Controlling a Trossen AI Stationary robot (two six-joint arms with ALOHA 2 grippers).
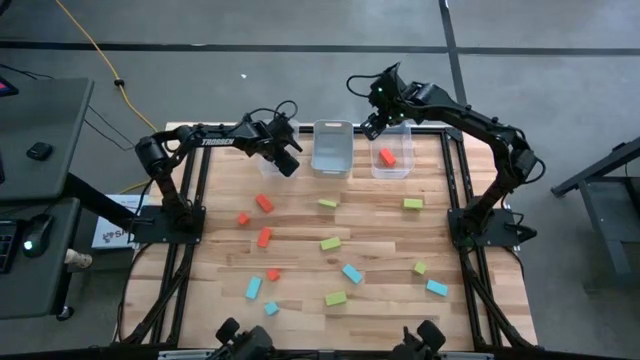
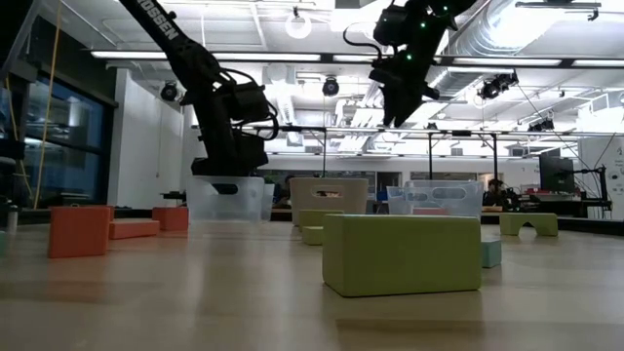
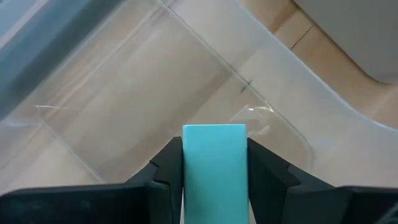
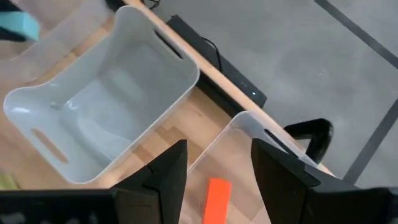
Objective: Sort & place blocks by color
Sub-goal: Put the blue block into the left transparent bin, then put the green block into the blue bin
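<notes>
My left gripper (image 1: 286, 160) is at the far left clear bin (image 1: 268, 168), shut on a light blue block (image 3: 214, 165) that hangs over the bin's inside (image 3: 143, 106). My right gripper (image 4: 214, 171) stands open and empty above the far right clear bin (image 1: 392, 158). A red-orange block (image 4: 217, 198) lies on that bin's floor. The middle bin (image 1: 332, 148) holds nothing that shows. Loose red-orange (image 1: 264, 237), lime green (image 1: 330, 243) and light blue blocks (image 1: 352, 273) lie flat on the wooden table. My left gripper pinches the light blue block by its two long sides (image 3: 186, 177) between the two fingers (image 3: 163, 174). The fingers slant steeply down from above and lie along the block, whose free end (image 3: 214, 130) sticks out past the fingertips. The block is lifted clear of the table.
The three bins stand in a row along the table's far edge. In the low view a green block (image 2: 402, 253) lies nearest, with red-orange blocks (image 2: 80, 230) at the left. A dark frame rail (image 1: 455, 180) runs beside the table's right edge.
</notes>
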